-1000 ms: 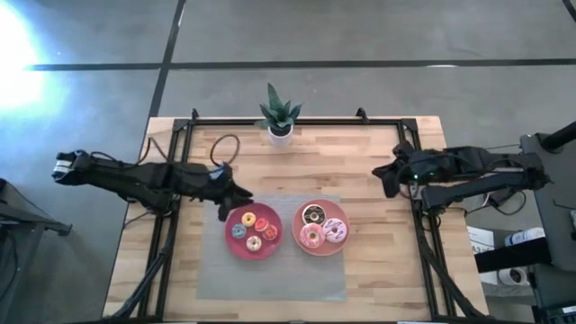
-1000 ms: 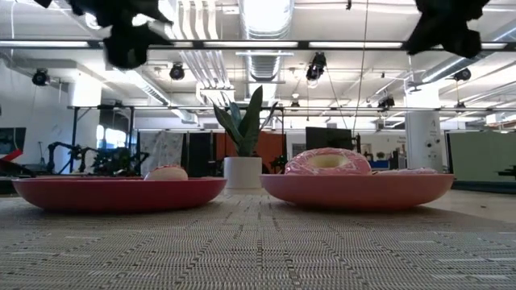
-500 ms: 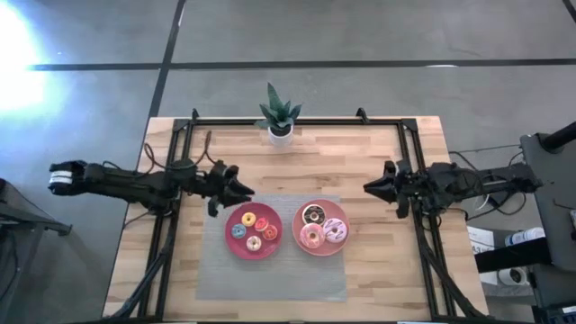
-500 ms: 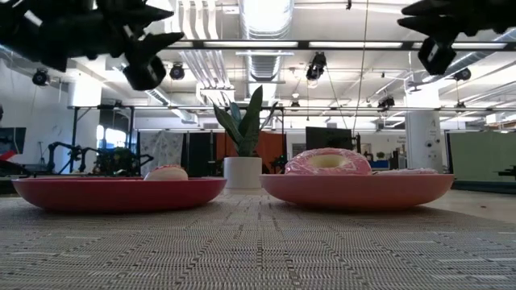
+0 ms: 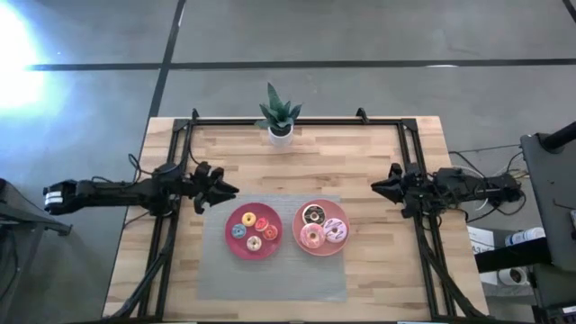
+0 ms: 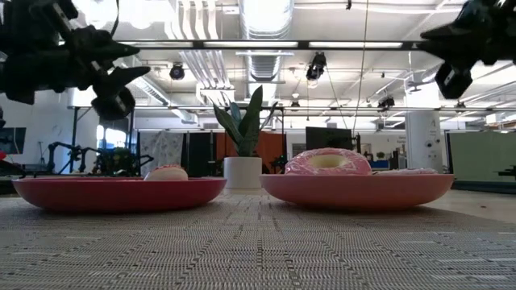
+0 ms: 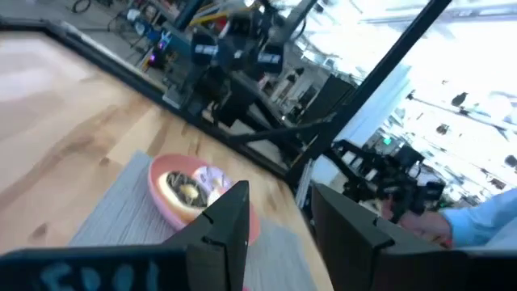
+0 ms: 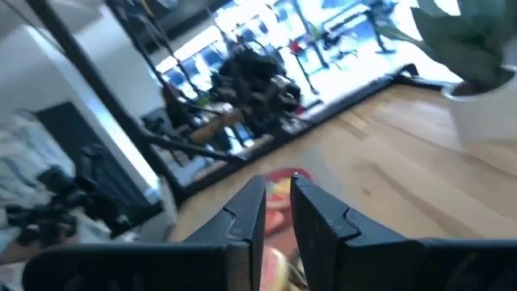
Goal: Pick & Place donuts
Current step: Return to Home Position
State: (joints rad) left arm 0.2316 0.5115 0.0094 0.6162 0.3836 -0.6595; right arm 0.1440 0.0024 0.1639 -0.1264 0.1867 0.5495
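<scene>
Seen from above, the left gripper [image 5: 225, 189] is carried on an arm stretched flat across the table's left side, just short of the left plate [image 5: 230, 220] where the five tiny donuts [image 5: 254, 243] are laid. The right gripper [image 5: 382, 187] is held level, apart from the right plate [image 5: 331, 248] bearing the three larger donuts [image 5: 312, 237]. At table height both grippers are shown well above the plates. In the wrist views the left fingers [image 7: 230, 226] are spread moderately and empty, while only a narrow slit is left between the right fingers [image 8: 246, 214].
</scene>
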